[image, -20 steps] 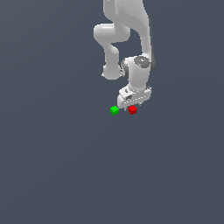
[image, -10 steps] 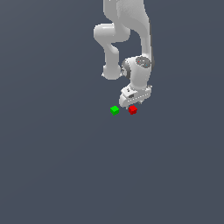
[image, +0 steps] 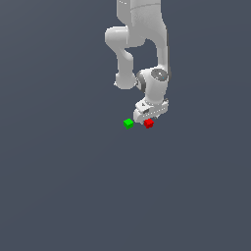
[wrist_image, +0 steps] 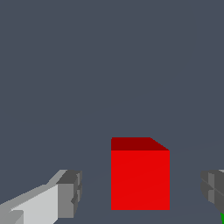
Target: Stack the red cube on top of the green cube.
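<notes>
The red cube (image: 149,123) rests on the grey floor, directly under my white gripper (image: 148,120). To its left in the exterior view, a small gap away, sits the green cube (image: 128,123). In the wrist view the red cube (wrist_image: 140,177) stands between my two dark fingertips (wrist_image: 70,192), with clear space on both sides, so my gripper (wrist_image: 142,192) is open and touches nothing. A sliver of the green cube (wrist_image: 222,217) shows at the picture's corner.
The white arm (image: 142,44) rises above the cubes. Around them lies flat grey floor (image: 73,186) with no other objects in view.
The gripper has come down slightly toward the red cube. Both cubes have stayed where they were.
</notes>
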Available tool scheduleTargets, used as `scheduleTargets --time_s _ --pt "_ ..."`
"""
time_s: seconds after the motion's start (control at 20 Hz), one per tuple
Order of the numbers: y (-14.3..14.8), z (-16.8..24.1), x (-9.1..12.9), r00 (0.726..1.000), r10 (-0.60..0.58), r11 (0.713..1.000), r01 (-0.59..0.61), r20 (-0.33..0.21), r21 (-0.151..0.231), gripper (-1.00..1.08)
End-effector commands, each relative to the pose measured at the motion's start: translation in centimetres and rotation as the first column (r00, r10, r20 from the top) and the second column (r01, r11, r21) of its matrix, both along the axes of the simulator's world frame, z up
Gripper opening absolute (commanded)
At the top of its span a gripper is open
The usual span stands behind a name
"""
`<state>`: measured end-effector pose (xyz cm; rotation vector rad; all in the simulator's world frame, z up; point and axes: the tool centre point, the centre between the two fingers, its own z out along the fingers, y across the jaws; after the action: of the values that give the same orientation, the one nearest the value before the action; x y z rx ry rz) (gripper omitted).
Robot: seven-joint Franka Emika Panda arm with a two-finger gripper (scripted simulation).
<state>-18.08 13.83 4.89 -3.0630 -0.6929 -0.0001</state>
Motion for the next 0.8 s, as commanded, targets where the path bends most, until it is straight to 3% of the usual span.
scheduleTargets --time_s 0.0,0.6,0.65,0.75 --pt "0.0 -1.1 -0.1 1.0 0.001 1.0 -0.001 0.0 -0.001 1.0" --pt "0.0 -2.9 0.0 1.0 0.001 1.0 -0.001 0.0 -0.001 1.0" --pt "0.0 -2.9 0.0 1.0 0.001 1.0 -0.001 0.0 -0.001 -1.0" --pt "0.0 -2.9 0.0 1.0 0.001 1.0 -0.001 0.0 -0.001 -1.0"
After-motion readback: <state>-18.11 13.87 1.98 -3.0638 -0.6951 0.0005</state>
